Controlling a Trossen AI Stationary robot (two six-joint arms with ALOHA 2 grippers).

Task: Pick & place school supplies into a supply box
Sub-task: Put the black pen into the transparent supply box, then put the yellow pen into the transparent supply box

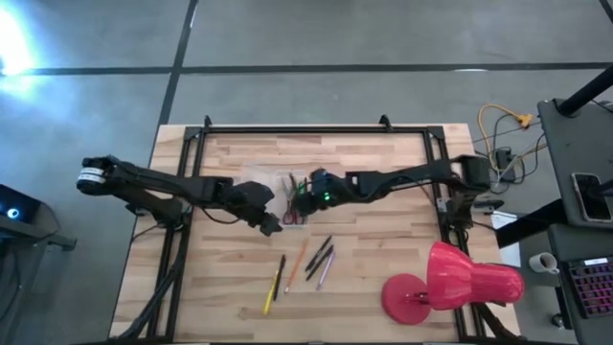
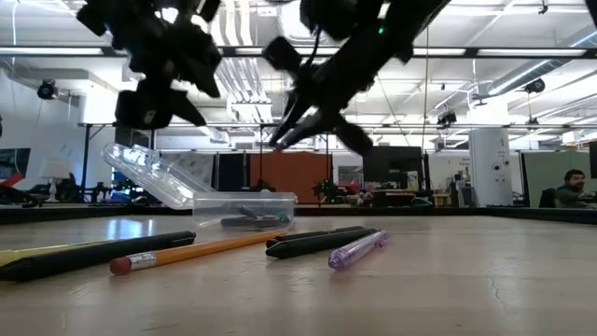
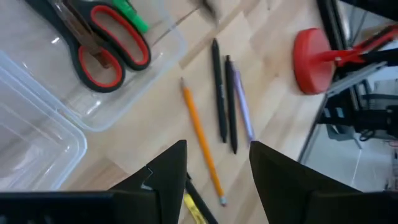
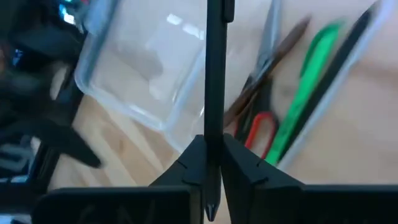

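Note:
The clear supply box [image 1: 275,195] sits mid-table with its lid [image 2: 149,173] tipped open. Inside lie red-handled scissors [image 3: 106,46], a green pen [image 4: 308,93] and a brown pencil [image 4: 267,68]. My right gripper [image 4: 211,155] hovers over the box [image 4: 143,81], shut on a black pen [image 4: 215,56]. My left gripper [image 3: 217,165] is open just on the near side of the box, above bare wood. On the table nearer the front lie an orange pencil [image 3: 200,140], two black pens [image 3: 219,87], a purple pen [image 3: 244,115], and a yellow pen [image 1: 270,295] with another black pen [image 1: 280,273]. My right gripper pinches the black pen between its two fingers [image 4: 239,165], near one end [image 4: 215,127]. The long part of the pen runs out ahead past the fingertips; a short pointed end [image 4: 211,211] shows behind them. The pen is lifted clear above the box.
A big red lamp [image 1: 450,283] lies on the table's near right corner. A black frame [image 1: 316,129] rims the far and side edges. Bare wood [image 1: 383,225] shows between the loose pens and the lamp. A person [image 2: 569,187] sits far off in the room.

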